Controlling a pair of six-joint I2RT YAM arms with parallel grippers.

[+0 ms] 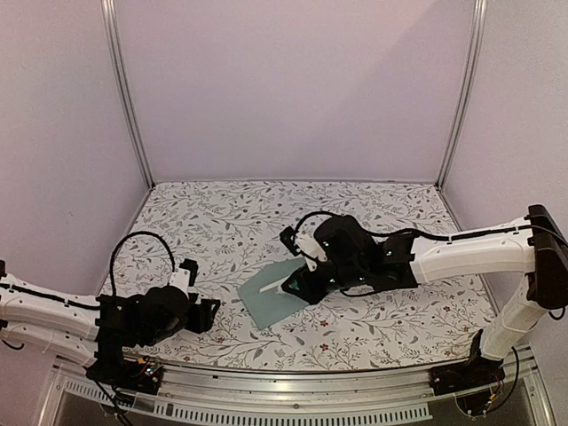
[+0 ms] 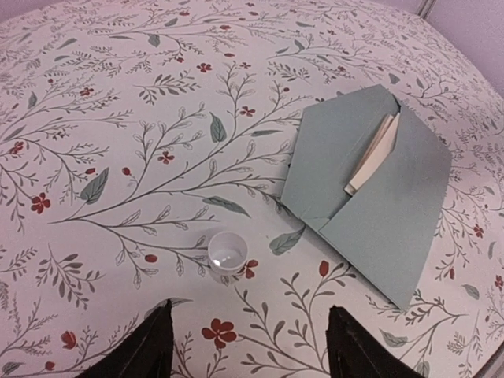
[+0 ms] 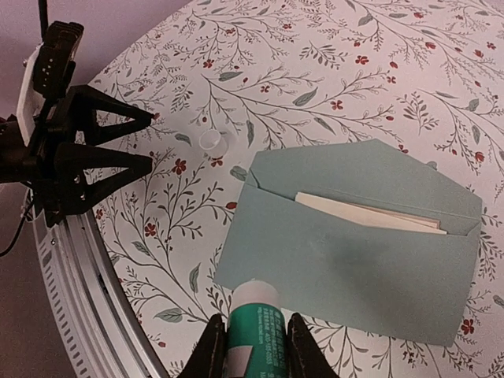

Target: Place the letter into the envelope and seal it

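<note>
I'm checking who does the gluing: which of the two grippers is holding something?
The right gripper: it is shut on the glue stick, by the envelope. The left gripper is open and empty, near a small white cap.

Two robot arms share one livery: the left arm and the right arm have smooth white tubular shells joined by bulky black joint housings. A thin black looped cable runs at each wrist. The left gripper has matte black, tapered fingers beneath a white plate; the right gripper is black too. A black base block sits at the right arm's foot.
</note>
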